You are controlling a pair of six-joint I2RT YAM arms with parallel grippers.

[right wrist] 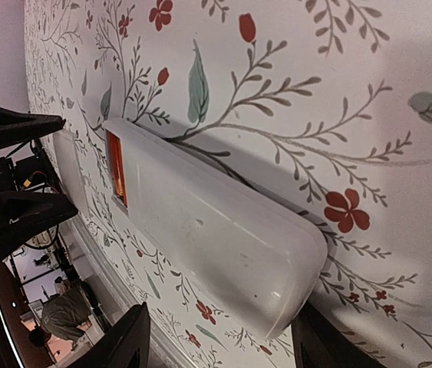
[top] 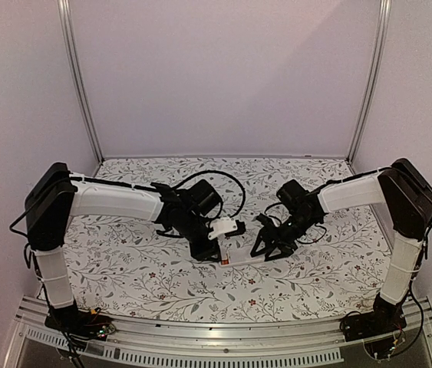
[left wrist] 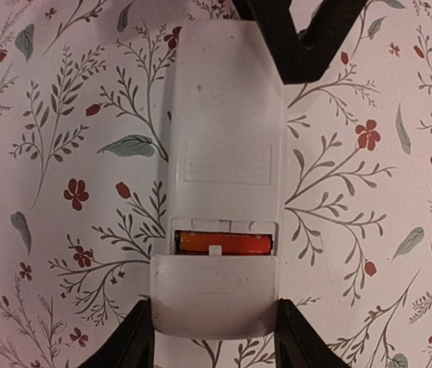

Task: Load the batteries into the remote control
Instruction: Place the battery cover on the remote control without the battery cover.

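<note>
- In the top view, the left gripper (top: pixel 206 247) and the right gripper (top: pixel 271 245) cover most of the remote control (top: pixel 240 257). We see only a white sliver, too small for detail.
- Its button face lies against the table (left wrist: pixel 62 153), out of sight.
- Only a strip of orange-red battery (left wrist: pixel 223 244) shows above the cover (left wrist: pixel 214 295), so we cannot tell whether one or two lie inside.
- The left wrist picture's bottom edge cuts off the left gripper's fingers (left wrist: pixel 123 345). They grip the cover by its sides.
- The right gripper's fingertips (right wrist: pixel 127 337) show at the right wrist picture's bottom edge.
</note>
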